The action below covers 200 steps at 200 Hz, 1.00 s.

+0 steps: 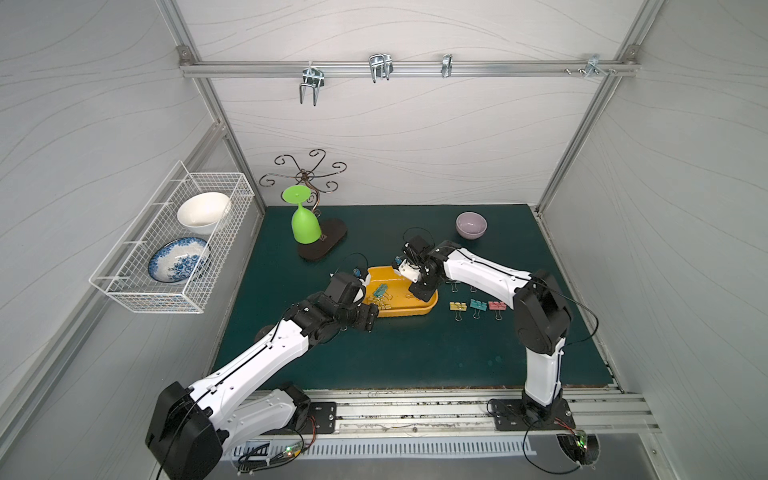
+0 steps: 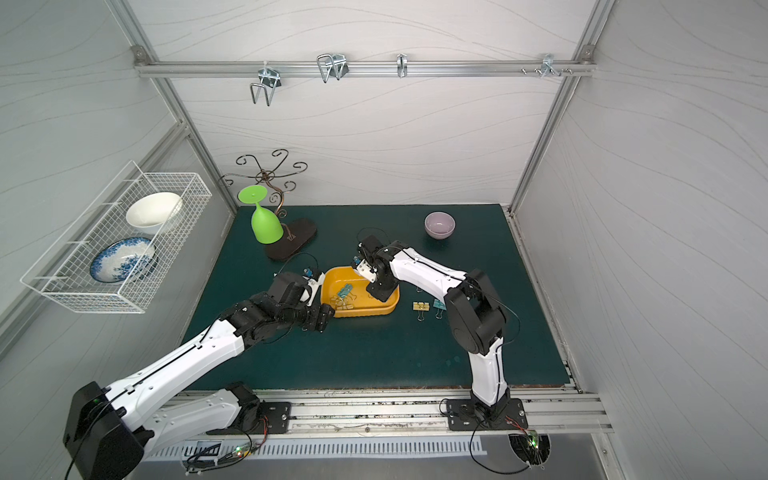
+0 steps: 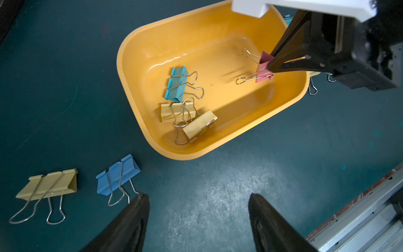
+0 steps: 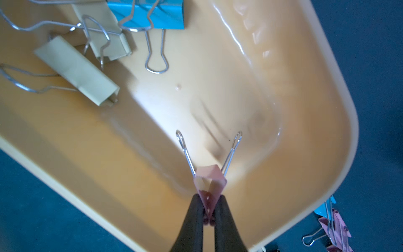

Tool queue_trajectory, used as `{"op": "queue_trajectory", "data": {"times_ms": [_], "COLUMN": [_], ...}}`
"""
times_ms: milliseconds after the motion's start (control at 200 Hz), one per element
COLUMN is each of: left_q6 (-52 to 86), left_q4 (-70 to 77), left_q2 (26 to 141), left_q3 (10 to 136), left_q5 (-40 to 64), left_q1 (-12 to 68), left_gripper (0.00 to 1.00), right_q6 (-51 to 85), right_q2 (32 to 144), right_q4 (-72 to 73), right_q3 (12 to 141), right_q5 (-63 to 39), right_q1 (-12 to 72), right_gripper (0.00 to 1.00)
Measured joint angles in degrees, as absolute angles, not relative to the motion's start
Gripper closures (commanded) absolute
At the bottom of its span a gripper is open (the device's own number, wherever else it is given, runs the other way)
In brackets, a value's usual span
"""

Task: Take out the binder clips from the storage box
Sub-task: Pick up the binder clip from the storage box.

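The storage box [image 1: 407, 313] is a shallow yellow-orange tray in the middle of the green mat, seen in both top views [image 2: 365, 313]. My right gripper [image 4: 209, 197] reaches into its right end and is shut on the body of a pink binder clip [image 4: 210, 181], whose wire handles splay outward. A teal clip [image 3: 176, 84] and two yellow clips [image 3: 174, 112] [image 3: 199, 125] lie in the box's left part. My left gripper [image 3: 197, 196] stands open over bare mat at the box's near left corner, holding nothing.
A yellow clip [image 3: 50, 185] and a blue clip [image 3: 117, 177] lie on the mat beside my left gripper. Yellow [image 1: 458, 306], teal [image 1: 478, 305] and pink [image 1: 496, 305] clips lie right of the box. Lilac bowl [image 1: 471, 225] back right, green glass [image 1: 304, 224] on a stand back left, wire basket [image 1: 174, 241] on the left wall.
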State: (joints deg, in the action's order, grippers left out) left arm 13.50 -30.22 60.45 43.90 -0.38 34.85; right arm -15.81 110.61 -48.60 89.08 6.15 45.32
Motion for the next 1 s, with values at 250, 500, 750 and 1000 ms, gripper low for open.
{"op": "queue_trajectory", "data": {"times_ms": [250,500,750,1000], "left_q6": [15.9,13.5,9.0,9.7], "left_q4": [-29.7,-27.4,-24.5,-22.8], "left_q2": [57.4,58.0,66.7,70.0], "left_q3": [44.1,47.5,55.2,55.6], "left_q5": [5.2,25.6,48.6,56.2], "left_q1": [33.7,27.2,24.9,24.7], "left_gripper": [0.22,0.28,0.42,0.46], "right_q6": [-10.2,-2.8,-0.4,-0.4], "right_q2": [99.7,85.2,84.5,84.5], "right_q4": [-48.5,-45.7,-45.6,-46.0], "right_q3": [87.8,81.7,79.0,79.0], "right_q5": [0.7,-19.3,-33.6,-41.4], "right_q1": [44.9,39.2,35.1,34.9], "right_gripper": [0.98,0.95,0.95,0.96]}}
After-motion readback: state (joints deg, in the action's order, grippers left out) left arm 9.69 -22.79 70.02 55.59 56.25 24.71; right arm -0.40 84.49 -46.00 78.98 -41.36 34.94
